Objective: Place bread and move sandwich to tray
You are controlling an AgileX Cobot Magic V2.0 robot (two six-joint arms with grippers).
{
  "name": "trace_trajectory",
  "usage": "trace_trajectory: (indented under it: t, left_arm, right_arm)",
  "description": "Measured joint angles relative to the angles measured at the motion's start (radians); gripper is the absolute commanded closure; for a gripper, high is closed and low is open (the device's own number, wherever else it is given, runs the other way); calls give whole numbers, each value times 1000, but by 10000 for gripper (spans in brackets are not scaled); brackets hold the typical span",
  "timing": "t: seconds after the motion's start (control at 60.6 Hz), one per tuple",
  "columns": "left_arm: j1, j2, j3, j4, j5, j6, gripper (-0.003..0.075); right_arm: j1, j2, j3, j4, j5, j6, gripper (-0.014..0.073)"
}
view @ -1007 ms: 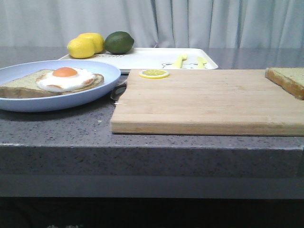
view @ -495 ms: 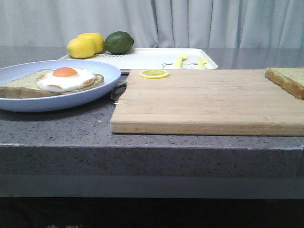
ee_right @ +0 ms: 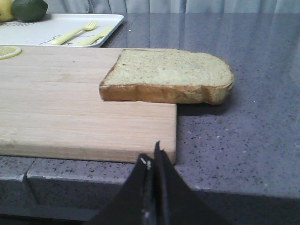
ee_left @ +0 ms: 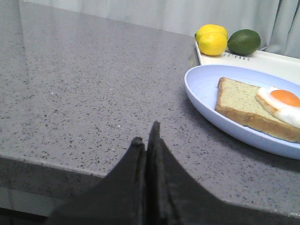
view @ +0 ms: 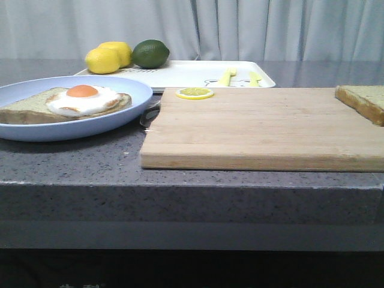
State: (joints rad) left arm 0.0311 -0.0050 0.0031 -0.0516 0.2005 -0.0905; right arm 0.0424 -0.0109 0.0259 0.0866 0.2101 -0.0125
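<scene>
The plain bread (view: 362, 101) lies on the far right corner of the wooden cutting board (view: 258, 129), overhanging its edge; it also shows in the right wrist view (ee_right: 168, 76). The sandwich (view: 72, 102), toast with a fried egg, sits on the pale blue plate (view: 129, 90) at the left; it also shows in the left wrist view (ee_left: 260, 105). The white tray (view: 192, 73) stands behind. My left gripper (ee_left: 146, 136) is shut and empty, near the counter's front edge, left of the plate. My right gripper (ee_right: 152, 153) is shut and empty, in front of the bread. Neither gripper shows in the front view.
Two lemons (view: 108, 57) and an avocado (view: 150, 53) sit on the tray's left end, yellow cutlery (view: 237, 77) on its right. A lemon slice (view: 194, 93) lies at the board's back edge. A metal utensil (view: 149, 114) lies between plate and board. Grey curtains hang behind.
</scene>
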Motion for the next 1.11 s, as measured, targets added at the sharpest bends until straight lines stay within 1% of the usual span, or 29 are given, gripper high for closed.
trace_trajectory:
  t: [0.446, 0.578, 0.743, 0.858, 0.924, 0.99, 1.106]
  left_arm:
    - [0, 0, 0, 0, -7, 0, 739]
    - [0, 0, 0, 0, -50, 0, 739]
    - [0, 0, 0, 0, -176, 0, 739]
    - [0, 0, 0, 0, -286, 0, 739]
    - [0, 0, -7, 0, -316, 0, 739]
    - [0, 0, -31, 0, -298, 0, 739]
    - [0, 16, -140, 0, -210, 0, 739]
  right_arm:
    - [0, 0, 0, 0, -20, 0, 660]
    - [0, 0, 0, 1, -52, 0, 660]
    - [0, 0, -5, 44, -71, 0, 660]
    - [0, 0, -79, 60, -39, 0, 660]
    - [0, 0, -136, 62, -15, 0, 660]
    - [0, 3, -199, 64, 15, 0, 660]
    - [0, 78, -329, 64, 77, 0, 660]
